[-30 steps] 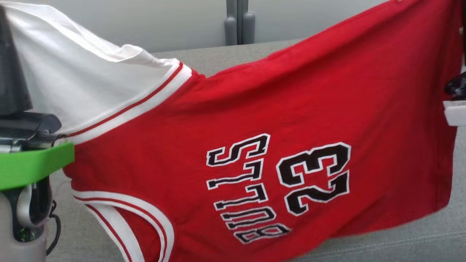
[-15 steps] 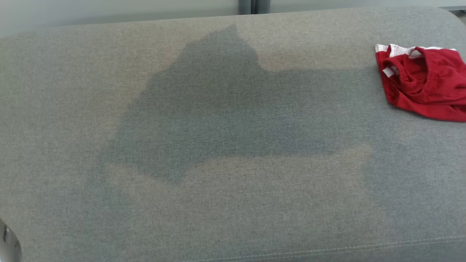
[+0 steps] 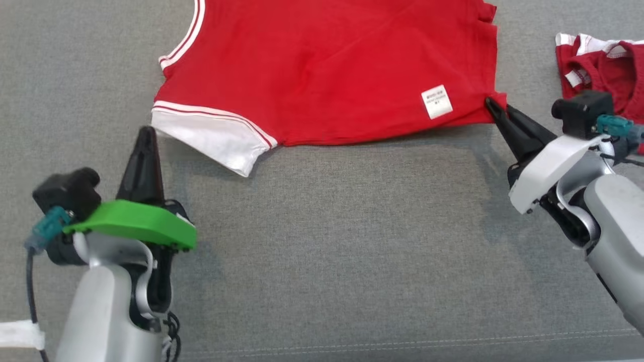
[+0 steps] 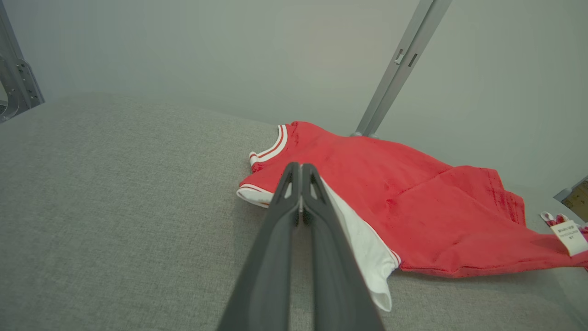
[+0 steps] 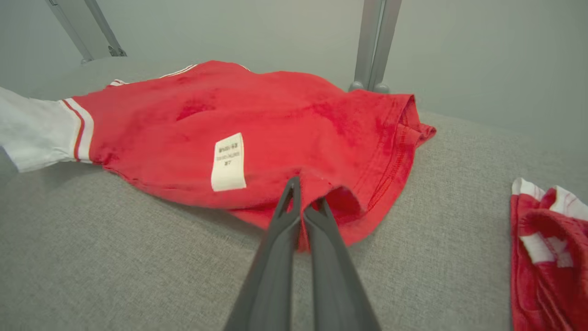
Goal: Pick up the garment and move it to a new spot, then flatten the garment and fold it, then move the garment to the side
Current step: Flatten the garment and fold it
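- grey worktop (image 3: pixel 322 251): the red jersey (image 3: pixel 327 70) lies spread on its far side, so flattening looks to be in hand.
- right gripper (image 3: pixel 489 102): jaws pressed together, seemingly pinching the hem corner.
- left gripper (image 3: pixel 147 131): jaws closed on the corner of the white sleeve (image 3: pixel 211 146); it likely needs to keep hold while the jersey is laid out.

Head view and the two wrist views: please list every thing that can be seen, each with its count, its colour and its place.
jersey: one, red with a white sleeve and white trim, spread flat on the far part of the cushion
label: one, white, on the jersey near its right corner
crumpled garment: one, red and white, on the cushion to the right of the jersey, apart from it
cushion: one, grey fabric, under everything
metal posts: at least two, grey, behind the cushion
left gripper: one, dark fingers shut on the corner of the white sleeve
right gripper: one, dark fingers shut on the jersey's right corner
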